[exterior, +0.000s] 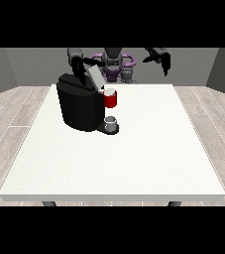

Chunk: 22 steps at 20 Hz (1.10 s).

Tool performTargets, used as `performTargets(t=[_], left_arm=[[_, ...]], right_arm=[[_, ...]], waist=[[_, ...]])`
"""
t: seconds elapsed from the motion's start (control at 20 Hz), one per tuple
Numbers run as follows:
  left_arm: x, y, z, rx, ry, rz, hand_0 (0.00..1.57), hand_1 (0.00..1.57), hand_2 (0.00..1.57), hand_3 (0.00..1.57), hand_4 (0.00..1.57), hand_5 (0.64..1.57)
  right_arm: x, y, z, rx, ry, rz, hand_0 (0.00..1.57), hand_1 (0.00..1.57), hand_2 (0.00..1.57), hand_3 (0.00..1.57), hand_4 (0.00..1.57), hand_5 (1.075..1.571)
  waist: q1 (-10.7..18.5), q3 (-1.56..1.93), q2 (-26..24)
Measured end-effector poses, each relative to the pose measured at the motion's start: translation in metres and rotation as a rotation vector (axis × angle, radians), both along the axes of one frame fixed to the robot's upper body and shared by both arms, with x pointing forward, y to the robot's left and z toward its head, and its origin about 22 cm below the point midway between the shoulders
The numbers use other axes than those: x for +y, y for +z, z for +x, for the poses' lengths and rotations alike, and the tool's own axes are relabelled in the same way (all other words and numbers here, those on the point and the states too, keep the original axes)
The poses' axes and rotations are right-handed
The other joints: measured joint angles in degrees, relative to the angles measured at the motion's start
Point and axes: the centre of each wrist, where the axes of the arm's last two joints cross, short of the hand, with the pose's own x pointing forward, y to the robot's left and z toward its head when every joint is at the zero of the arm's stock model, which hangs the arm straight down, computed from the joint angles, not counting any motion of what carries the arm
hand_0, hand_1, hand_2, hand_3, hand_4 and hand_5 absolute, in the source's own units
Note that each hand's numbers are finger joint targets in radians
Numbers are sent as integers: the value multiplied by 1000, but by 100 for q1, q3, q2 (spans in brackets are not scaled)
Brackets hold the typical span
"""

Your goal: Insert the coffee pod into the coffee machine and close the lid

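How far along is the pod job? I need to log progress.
The coffee machine's grey lid stands raised, so closing is left. The hand at the view's left is up at the lid. The hand at the view's right hangs in the air, away from the machine. The pod sits in the red holder.

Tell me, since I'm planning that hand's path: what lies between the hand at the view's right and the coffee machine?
In the front view, nothing on the table: the hand hangs above the far edge, and bare table stretches to the machine.
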Motion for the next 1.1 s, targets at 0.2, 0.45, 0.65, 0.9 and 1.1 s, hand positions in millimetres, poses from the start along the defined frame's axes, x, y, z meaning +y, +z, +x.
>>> performTargets(t=[0.2,0.45,0.65,0.9,1.1], left_arm=[[11,-1,-5,-11,22,11,0,0,0,0,312,1571],[11,5,-6,-27,30,31,0,0,0,0,348,1571],[13,7,-5,-20,28,40,0,0,0,0,358,1571],[9,13,-1,-28,7,46,0,0,0,0,385,1571],[8,13,2,-34,8,53,0,0,0,0,356,1571]], right_arm=[[10,8,6,-12,31,-14,0,0,0,0,204,1571],[16,27,16,-49,33,-50,0,0,0,0,161,1571],[22,43,23,-46,35,-92,0,0,0,0,103,1571],[28,64,31,-56,20,-120,0,0,0,0,0,1571],[34,71,33,-53,12,-149,0,0,0,0,0,1571]], waist=[[-90,1,100],[-29,12,281],[9,38,366],[106,66,501],[123,89,540]])
